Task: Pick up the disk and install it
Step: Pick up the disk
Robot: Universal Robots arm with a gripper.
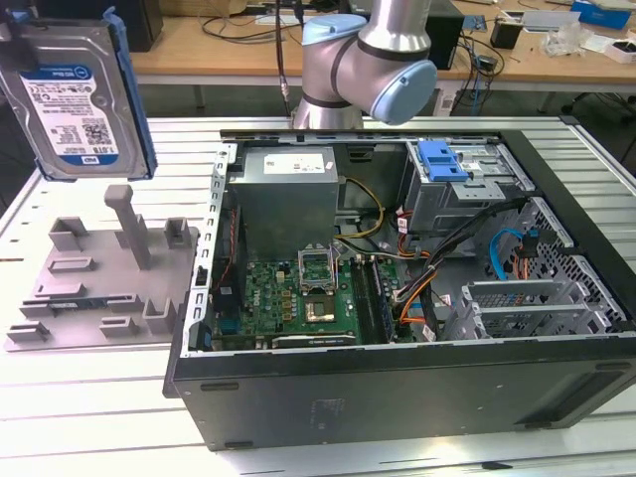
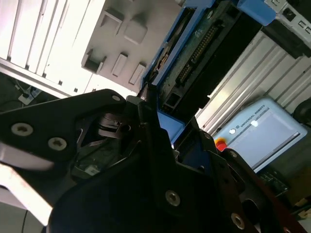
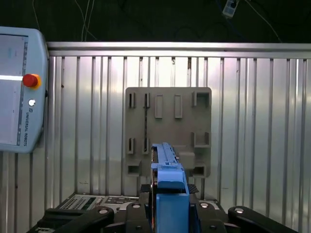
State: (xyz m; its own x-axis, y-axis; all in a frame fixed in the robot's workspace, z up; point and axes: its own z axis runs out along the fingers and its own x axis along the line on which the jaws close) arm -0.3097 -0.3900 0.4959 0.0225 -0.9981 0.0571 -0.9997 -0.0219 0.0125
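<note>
First wrist view: tool [image 3: 170,193] grips disk [image 3: 165,156] edge-on, clear above fixture [image 3: 167,104].

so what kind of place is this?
Probably a robotics lab bench: an open PC tower on a slatted aluminium table, a teach pendant, cluttered desks behind, and the gripper shut on the disk.

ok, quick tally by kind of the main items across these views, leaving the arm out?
disk: 1
grey fixture plate: 1
open computer case: 1
teach pendant: 1
Total: 4
</note>
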